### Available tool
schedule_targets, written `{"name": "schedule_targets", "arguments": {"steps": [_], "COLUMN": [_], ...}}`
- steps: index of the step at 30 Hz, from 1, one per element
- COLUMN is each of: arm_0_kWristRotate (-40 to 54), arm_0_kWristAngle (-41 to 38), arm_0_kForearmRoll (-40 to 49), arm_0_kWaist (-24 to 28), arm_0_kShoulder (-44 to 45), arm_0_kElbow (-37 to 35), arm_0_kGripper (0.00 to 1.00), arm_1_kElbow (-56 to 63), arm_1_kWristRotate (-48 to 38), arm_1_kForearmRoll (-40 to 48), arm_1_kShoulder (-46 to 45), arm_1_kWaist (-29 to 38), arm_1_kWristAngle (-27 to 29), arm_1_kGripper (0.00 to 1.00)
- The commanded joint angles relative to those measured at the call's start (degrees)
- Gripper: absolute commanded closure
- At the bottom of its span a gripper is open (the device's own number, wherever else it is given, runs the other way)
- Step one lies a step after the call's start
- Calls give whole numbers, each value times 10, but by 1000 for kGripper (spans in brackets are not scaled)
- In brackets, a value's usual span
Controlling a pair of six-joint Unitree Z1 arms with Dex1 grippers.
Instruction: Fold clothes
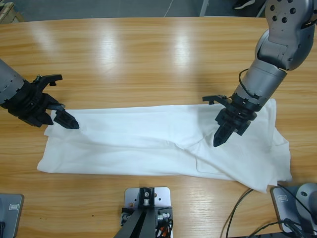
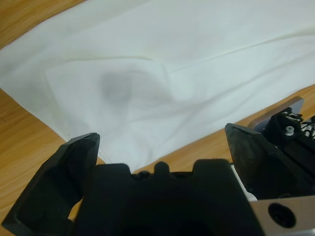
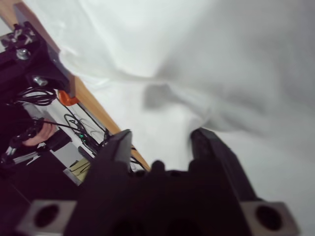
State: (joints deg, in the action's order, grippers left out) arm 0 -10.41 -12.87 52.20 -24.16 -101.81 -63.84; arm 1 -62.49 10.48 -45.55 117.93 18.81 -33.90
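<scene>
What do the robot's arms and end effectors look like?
The left arm and right arm have silver-grey casings; the right shows rounded joints with small dark holes and a thin black cable near its wrist. The left end effector and right end effector are matte black, each with two tapered jaws.

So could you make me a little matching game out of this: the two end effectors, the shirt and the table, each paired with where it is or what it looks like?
Things:
1. left end effector
2. right end effector
3. T-shirt
4. table

Descriptions:
A. white, laid out lengthwise
B. brown wood with a shine
C. open, over the shirt's rumpled end
D. open, at a corner of the shirt's flatter end

Pairs: 1-D, 2-C, 3-A, 4-B
</scene>
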Motion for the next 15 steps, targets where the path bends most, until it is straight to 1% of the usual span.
{"name": "schedule_targets", "arguments": {"steps": [1,5,10,15], "arm_0_kWristRotate": [7,7,7,7], "arm_0_kWristAngle": [-10,-10,-10,-10], "arm_0_kForearmRoll": [8,8,9,8], "arm_0_kWaist": [-6,-6,-6,-5], "arm_0_kShoulder": [-31,-30,-30,-33], "arm_0_kElbow": [-1,0,-3,-6], "arm_0_kGripper": [0,0,0,0], "arm_1_kElbow": [-9,-21,-55,-65], "arm_1_kWristRotate": [6,9,30,58], "arm_1_kForearmRoll": [-12,-21,-59,-59], "arm_1_kShoulder": [36,33,16,-17], "arm_1_kWaist": [6,6,6,4], "arm_1_kWristAngle": [-16,10,87,144], "arm_1_kGripper": [1000,1000,1000,1000]}}
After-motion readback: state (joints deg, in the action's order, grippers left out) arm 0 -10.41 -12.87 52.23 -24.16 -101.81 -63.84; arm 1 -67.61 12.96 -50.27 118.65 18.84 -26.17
